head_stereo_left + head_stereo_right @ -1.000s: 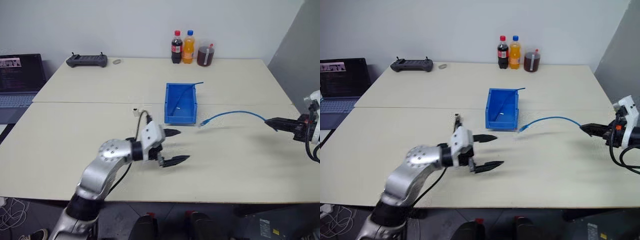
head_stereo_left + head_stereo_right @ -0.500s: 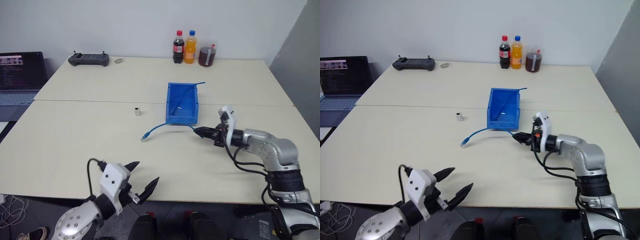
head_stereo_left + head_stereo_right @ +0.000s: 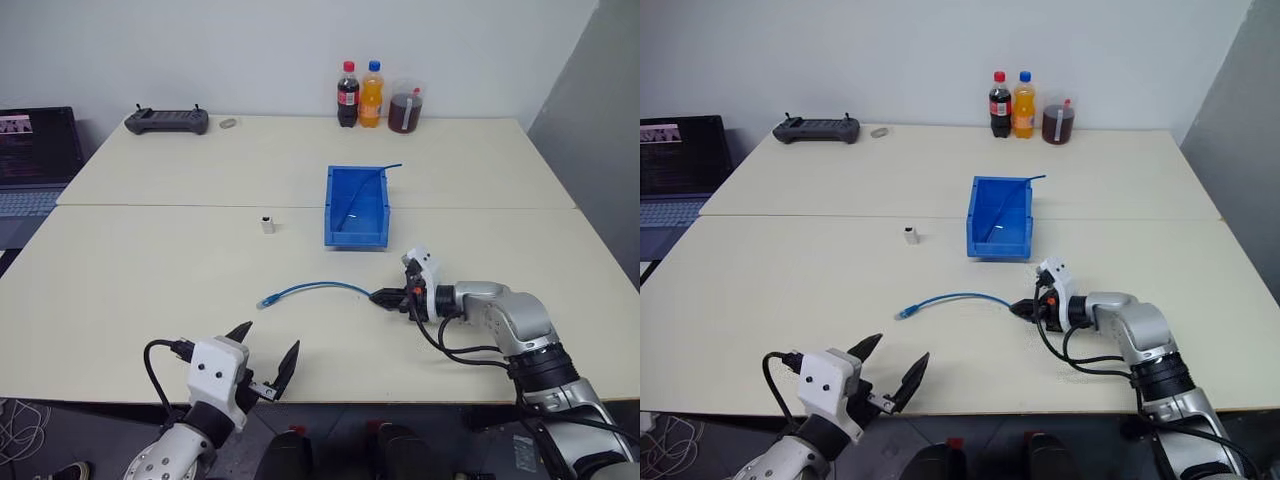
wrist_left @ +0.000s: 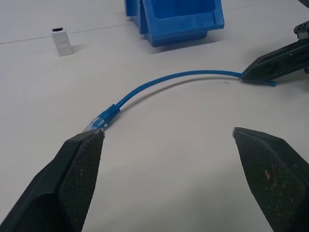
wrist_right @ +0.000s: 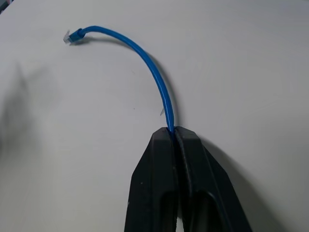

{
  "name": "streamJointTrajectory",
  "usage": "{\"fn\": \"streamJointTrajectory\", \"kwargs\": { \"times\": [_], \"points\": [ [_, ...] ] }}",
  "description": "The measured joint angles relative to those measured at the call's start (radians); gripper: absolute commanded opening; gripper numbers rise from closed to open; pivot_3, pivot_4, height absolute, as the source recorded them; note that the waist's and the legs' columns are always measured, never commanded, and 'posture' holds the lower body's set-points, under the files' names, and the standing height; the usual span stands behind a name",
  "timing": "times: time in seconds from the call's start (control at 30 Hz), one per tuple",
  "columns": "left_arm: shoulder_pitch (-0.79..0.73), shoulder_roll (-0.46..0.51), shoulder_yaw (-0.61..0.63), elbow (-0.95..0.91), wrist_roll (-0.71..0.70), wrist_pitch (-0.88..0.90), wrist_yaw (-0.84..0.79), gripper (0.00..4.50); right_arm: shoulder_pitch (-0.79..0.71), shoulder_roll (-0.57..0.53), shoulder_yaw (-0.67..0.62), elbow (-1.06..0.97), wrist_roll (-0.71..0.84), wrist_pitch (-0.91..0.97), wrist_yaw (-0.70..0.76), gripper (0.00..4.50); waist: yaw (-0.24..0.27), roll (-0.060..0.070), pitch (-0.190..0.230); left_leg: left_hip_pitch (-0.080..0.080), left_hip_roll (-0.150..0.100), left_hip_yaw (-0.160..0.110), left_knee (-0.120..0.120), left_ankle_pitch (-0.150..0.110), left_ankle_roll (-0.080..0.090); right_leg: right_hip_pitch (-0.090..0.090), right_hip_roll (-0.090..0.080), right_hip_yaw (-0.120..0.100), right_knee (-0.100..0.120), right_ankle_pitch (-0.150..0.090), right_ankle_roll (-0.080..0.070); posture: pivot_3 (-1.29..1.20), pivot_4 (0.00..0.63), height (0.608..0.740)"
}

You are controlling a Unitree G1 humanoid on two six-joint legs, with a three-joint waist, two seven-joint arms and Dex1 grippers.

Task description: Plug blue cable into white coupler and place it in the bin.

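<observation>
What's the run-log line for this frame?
right gripper: shut on blue cable | free plug on table | left gripper: open, empty | white coupler: unplugged | bin: holds another cable

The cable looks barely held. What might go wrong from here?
The right gripper pinches the cable near one end, so it could slip out. The free plug trails loose on the table and may swing or snag. The coupler is tiny and stands alone; a nudge could topple it.

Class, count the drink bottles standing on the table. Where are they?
2: a cola bottle and an orange bottle, side by side at the table's far edge, beside a dark jar.
</observation>
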Motion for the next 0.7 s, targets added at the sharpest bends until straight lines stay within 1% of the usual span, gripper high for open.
{"fn": "streamJointTrajectory", "kwargs": {
  "times": [0.13, 0.2, 0.3, 0.37, 0.4, 0.43, 0.47, 0.53, 0.63, 0.7],
  "points": [
    [0.020, 0.000, -0.014, 0.000, 0.002, 0.000, 0.014, 4.50, 0.006, 0.007, 0.000, -0.007, 0.001, -0.004, 0.010, 1.93, -0.001, 0.000, 0.000, 0.001, 0.000, 0.000, 0.000, 0.000, 0.000, 0.000, 0.000, 0.000, 0.000, -0.001, 0.001, 0.00, 0.150, 0.740],
    [0.015, 0.000, -0.021, -0.001, 0.002, 0.002, 0.015, 4.50, 0.006, 0.009, -0.001, -0.010, 0.003, -0.004, 0.011, 2.35, -0.001, 0.000, 0.000, 0.001, 0.000, 0.000, 0.000, 0.000, 0.000, 0.000, 0.000, 0.000, 0.000, -0.002, 0.004, 0.00, 0.150, 0.740],
    [-0.020, 0.001, -0.028, -0.001, -0.001, 0.016, 0.018, 4.50, 0.006, 0.009, -0.007, -0.012, 0.007, -0.003, 0.015, 3.01, 0.001, -0.001, 0.000, 0.001, 0.000, 0.000, 0.000, 0.000, 0.000, 0.001, 0.000, 0.000, 0.000, -0.002, 0.004, 0.00, 0.150, 0.740],
    [-0.028, 0.004, -0.028, -0.002, -0.002, 0.028, 0.019, 4.50, 0.006, 0.009, -0.012, -0.017, 0.011, -0.001, 0.015, 3.34, 0.001, -0.001, 0.000, 0.001, 0.000, 0.000, 0.000, 0.000, 0.000, 0.001, 0.000, 0.000, 0.000, -0.002, 0.004, 0.00, 0.150, 0.740],
    [-0.027, 0.008, -0.027, -0.002, -0.004, 0.032, 0.018, 4.50, 0.008, 0.005, -0.017, -0.021, 0.016, 0.001, 0.016, 3.68, 0.001, -0.001, 0.000, 0.001, 0.000, 0.000, 0.000, 0.000, 0.000, 0.001, 0.000, 0.000, 0.000, -0.002, 0.004, 0.00, 0.150, 0.740],
    [-0.025, 0.009, -0.027, -0.002, -0.005, 0.035, 0.016, 4.50, 0.009, 0.001, -0.019, -0.025, 0.021, 0.003, 0.018, 3.83, 0.001, -0.001, 0.000, 0.001, 0.000, 0.000, 0.000, 0.000, 0.000, 0.000, 0.000, 0.000, 0.000, -0.002, 0.004, 0.00, 0.150, 0.740],
    [-0.025, 0.010, -0.027, -0.002, -0.010, 0.038, 0.015, 4.50, 0.011, -0.004, -0.019, -0.034, 0.029, 0.007, 0.020, 4.17, 0.001, -0.001, 0.000, 0.000, 0.000, 0.000, 0.000, 0.000, 0.000, 0.000, 0.000, 0.000, 0.000, -0.002, 0.004, 0.00, 0.150, 0.740],
    [-0.024, 0.014, -0.024, -0.002, -0.027, 0.050, 0.011, 4.50, 0.019, -0.018, -0.025, -0.054, 0.038, 0.018, 0.025, 4.43, 0.002, -0.001, 0.000, 0.000, 0.000, 0.000, 0.000, 0.000, 0.000, 0.000, 0.000, 0.000, 0.000, -0.002, 0.004, 0.00, 0.150, 0.740],
    [-0.027, 0.026, 0.021, -0.004, -0.075, 0.074, -0.007, 4.50, 0.037, -0.055, -0.039, -0.088, 0.050, 0.042, 0.035, 4.43, 0.003, -0.001, 0.000, 0.000, 0.000, -0.001, 0.000, 0.000, 0.000, 0.000, 0.000, -0.001, 0.000, -0.002, 0.004, 0.00, 0.150, 0.740],
    [-0.053, 0.064, 0.102, 0.002, -0.120, 0.088, -0.029, 4.50, 0.048, -0.101, -0.059, -0.119, 0.077, 0.069, 0.057, 4.43, 0.003, -0.001, 0.001, 0.000, 0.000, -0.001, 0.000, 0.000, 0.000, 0.000, 0.000, -0.001, 0.000, -0.002, 0.004, 0.00, 0.150, 0.740]
  ]
}}
